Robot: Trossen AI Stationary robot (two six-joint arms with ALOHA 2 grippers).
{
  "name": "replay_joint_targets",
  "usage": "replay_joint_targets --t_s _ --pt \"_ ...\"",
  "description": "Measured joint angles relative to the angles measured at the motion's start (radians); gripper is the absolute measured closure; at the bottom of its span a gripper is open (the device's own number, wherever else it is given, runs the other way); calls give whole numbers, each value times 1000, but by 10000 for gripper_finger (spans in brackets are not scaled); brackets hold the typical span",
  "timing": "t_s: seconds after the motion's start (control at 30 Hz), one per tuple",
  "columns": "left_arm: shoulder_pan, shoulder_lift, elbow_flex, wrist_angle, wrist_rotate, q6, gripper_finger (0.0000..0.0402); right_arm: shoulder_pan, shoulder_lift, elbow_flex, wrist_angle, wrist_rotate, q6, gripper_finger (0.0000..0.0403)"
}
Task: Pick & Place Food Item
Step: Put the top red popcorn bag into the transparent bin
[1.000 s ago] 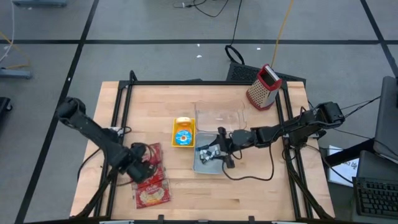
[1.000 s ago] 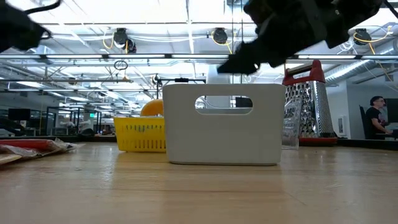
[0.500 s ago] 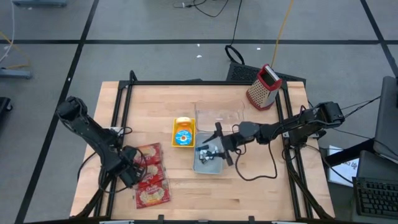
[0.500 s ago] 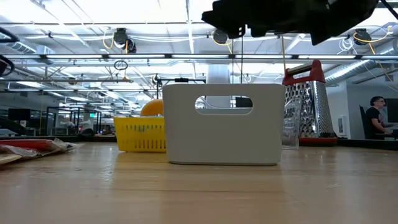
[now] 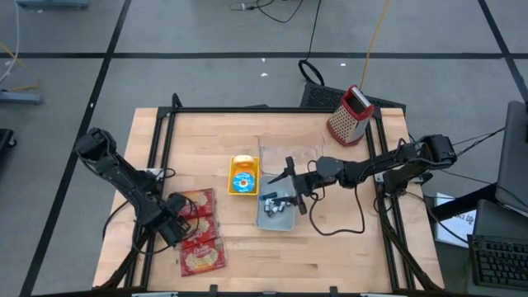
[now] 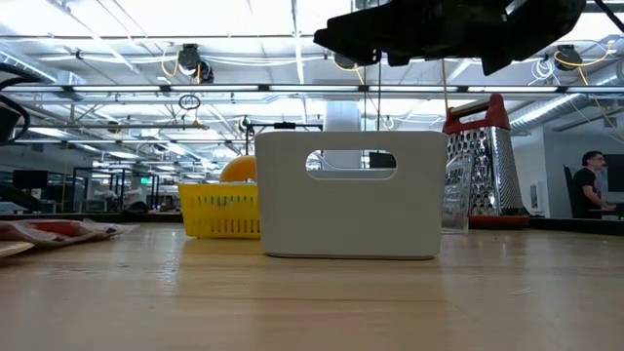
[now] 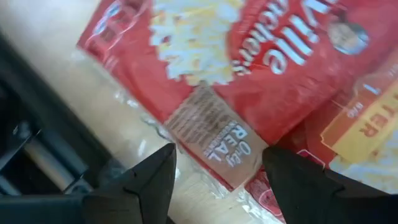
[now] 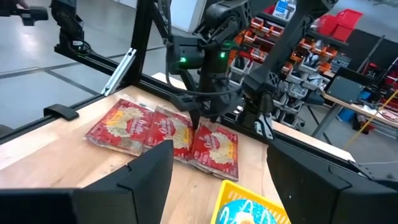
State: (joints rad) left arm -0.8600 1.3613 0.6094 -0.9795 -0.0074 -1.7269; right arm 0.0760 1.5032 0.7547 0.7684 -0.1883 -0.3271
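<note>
Three red popcorn packets [image 5: 198, 208] lie flat and overlapping on the table's near left part; they also show in the right wrist view [image 8: 163, 134]. My left gripper [image 7: 217, 182] points down, open, close over the edge of one red packet [image 7: 249, 68], one finger on either side of a paper label [image 7: 214, 134]. My right gripper [image 8: 214, 186] is open with nothing in it. It hangs level over the grey bin [image 5: 276, 216] at mid-table and points toward the table's left edge. My left gripper stands open from above over the red packet's edge with the paper label [image 7: 214, 134]. I cannot tell whether its fingertips touch the packet or the table.
A yellow basket [image 5: 243, 175] with a blue-lidded item stands left of the grey bin [image 6: 351, 195], which holds some small things. A clear container [image 5: 293, 153] stands behind the bin, and a red-topped grater [image 5: 351, 115] at the far right. Black frame rails run along both table sides.
My left gripper has sunk toward the packets, shifted a little toward the table's left edge and rolled about its own axis. My right gripper has risen from the grey bin and tipped up until it points level. The packets have kept still.
</note>
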Motion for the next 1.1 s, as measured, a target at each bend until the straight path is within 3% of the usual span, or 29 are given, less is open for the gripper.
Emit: replay_joint_targets --t_s 0.17,0.47,0.7,0.9,1.1 --pt "0 0 0 8 -14 70 160 -10 0 0 -2 1 10 156" --pt "0 0 0 5 -145 84 174 -18 0 0 -2 3 27 156" --pt "0 0 -14 27 -181 83 270 -18 0 0 -3 3 27 156" --pt "-2 -10 -97 194 -202 72 379 -17 0 0 -6 3 36 156" --pt "0 2 -12 24 -251 90 398 -17 0 1 -9 3 79 156"
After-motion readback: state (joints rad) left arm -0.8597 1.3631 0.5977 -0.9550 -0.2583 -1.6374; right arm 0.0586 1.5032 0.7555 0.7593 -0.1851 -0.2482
